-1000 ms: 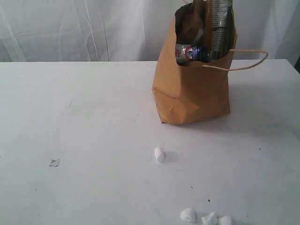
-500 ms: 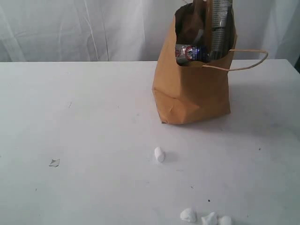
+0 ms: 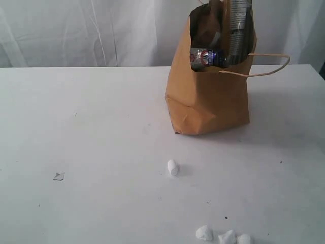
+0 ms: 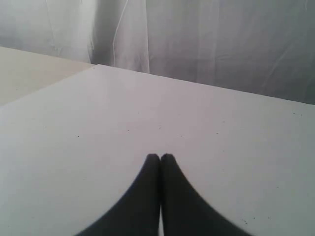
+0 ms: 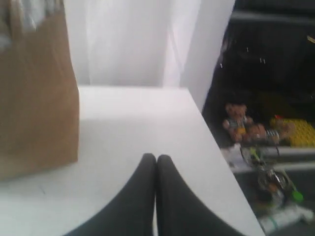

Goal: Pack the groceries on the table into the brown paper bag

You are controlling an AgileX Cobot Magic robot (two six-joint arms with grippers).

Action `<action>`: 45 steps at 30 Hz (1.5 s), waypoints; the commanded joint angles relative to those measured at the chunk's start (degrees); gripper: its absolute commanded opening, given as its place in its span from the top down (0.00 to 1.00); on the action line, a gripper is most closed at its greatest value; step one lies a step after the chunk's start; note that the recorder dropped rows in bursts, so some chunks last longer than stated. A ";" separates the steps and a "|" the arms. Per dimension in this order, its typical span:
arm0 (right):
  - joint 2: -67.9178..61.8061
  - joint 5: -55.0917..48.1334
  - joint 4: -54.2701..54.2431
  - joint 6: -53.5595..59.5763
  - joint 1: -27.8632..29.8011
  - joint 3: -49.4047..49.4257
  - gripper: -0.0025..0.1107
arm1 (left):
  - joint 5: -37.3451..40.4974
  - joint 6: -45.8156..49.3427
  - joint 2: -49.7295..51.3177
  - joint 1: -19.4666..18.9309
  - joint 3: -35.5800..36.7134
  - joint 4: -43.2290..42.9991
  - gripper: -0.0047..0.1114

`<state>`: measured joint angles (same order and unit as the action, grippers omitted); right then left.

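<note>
1. White curtain behind; wide white counter (image 3: 101, 127), faintly specked; no arm visible in the exterior view.
2. Brown paper bag (image 3: 208, 101) upright at the rear, right of centre in the exterior view; long axis vertical, mouth up; twisted handle (image 3: 274, 71) looping out to the right.
3. Inside the mouth: dark pull-tab can (image 3: 203, 57) lying on its side near the rim; long noodle packet (image 3: 237, 25) standing on end, poking above the rim; other contents too dark to tell.
4. Left on the counter: one small white lump (image 3: 173, 167) in front of the bag, a cluster of white bits (image 3: 223, 236) at the near edge, a grey scrap (image 3: 59, 176) far left; none recognisable as groceries.
5. Left gripper (image 4: 160, 158): tips pressed together, nothing between; bare counter and curtain ahead, no bag in its view.
6. Right gripper (image 5: 156, 158): tips together, empty; bag wall (image 5: 34, 98) near and off to one side of its line, not dead ahead; counter edge and toy clutter (image 5: 241, 125) beyond.
7. Key relation: bag on the right arm's side, so right arm nearer; any further drop would need an approach from above, down the vertical axis, clear of the packet.
8. Judgement: packing looks done or nearly so.
</note>
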<state>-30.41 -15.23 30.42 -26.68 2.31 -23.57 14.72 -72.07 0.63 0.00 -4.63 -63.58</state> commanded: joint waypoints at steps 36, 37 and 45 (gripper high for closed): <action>-10.85 -1.33 -5.32 10.36 -0.23 0.03 0.98 | -0.41 31.95 0.30 0.11 4.63 34.64 0.96; -12.00 -1.58 -8.66 12.88 -0.58 -0.12 0.98 | -0.41 32.26 0.30 0.11 4.63 34.64 0.96; -37.38 -48.31 -59.05 75.11 -7.74 -19.28 0.98 | -0.87 35.86 0.38 0.11 4.63 38.28 0.96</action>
<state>-64.50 -53.60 -23.65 42.38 -4.07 -38.93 14.20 -35.61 0.73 0.00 -0.20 -28.22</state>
